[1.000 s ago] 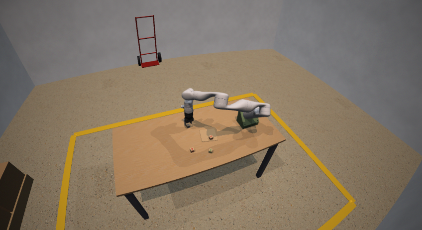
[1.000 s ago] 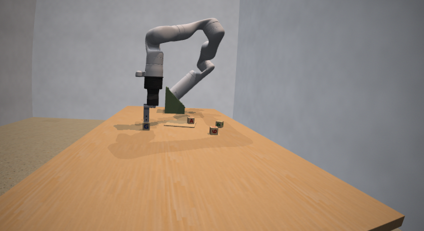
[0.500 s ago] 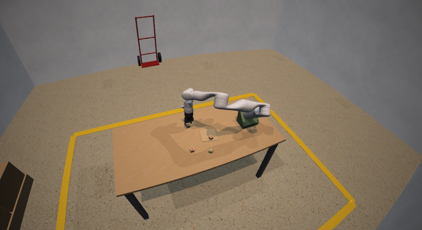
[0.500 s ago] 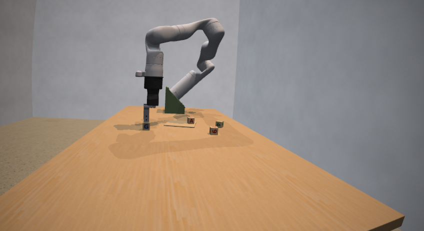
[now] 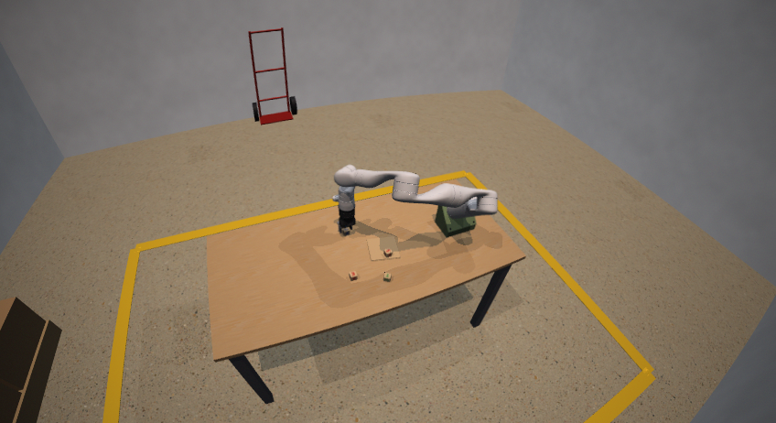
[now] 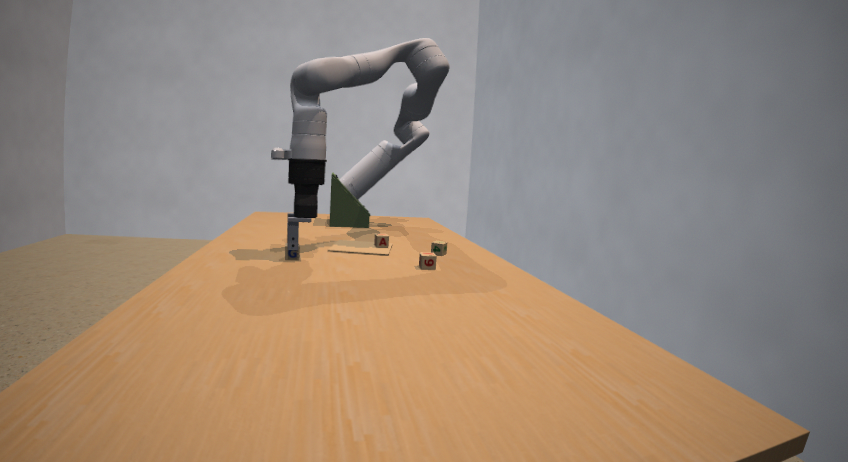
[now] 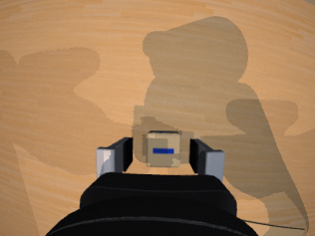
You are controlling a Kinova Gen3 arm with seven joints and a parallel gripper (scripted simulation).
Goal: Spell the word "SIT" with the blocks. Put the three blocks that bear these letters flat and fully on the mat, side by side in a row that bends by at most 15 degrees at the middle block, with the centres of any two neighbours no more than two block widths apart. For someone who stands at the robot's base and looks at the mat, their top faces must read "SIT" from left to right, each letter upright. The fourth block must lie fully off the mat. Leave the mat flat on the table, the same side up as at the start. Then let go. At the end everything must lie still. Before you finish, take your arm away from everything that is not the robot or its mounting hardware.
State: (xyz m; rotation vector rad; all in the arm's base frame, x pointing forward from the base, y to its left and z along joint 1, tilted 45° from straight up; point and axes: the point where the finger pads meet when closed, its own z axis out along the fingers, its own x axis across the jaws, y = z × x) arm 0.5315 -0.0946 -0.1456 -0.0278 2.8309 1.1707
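Note:
My gripper (image 5: 346, 231) (image 6: 292, 245) (image 7: 160, 150) is open and points down, low over the table. A block (image 6: 292, 253) (image 7: 164, 159) lies between its spread fingers, with a gap on each side. Its top shows a blue bar, lying crosswise in the wrist view; a side shows a blue G. The mat (image 5: 375, 251) (image 6: 356, 250) lies flat. A block (image 5: 387, 252) (image 6: 381, 241) with a red top mark and a red A on one side sits on it. A red-marked block (image 5: 352, 276) (image 6: 427, 261) and a green-marked block (image 5: 386, 276) (image 6: 438, 248) lie off the mat. Those three top letters are too small to read.
The green robot base (image 5: 455, 223) (image 6: 349, 206) stands at one end of the wooden table (image 5: 255, 289) (image 6: 380, 364). The arm (image 5: 404, 186) (image 6: 356, 67) reaches over the table from there. Its shadows fall across the mat and the table.

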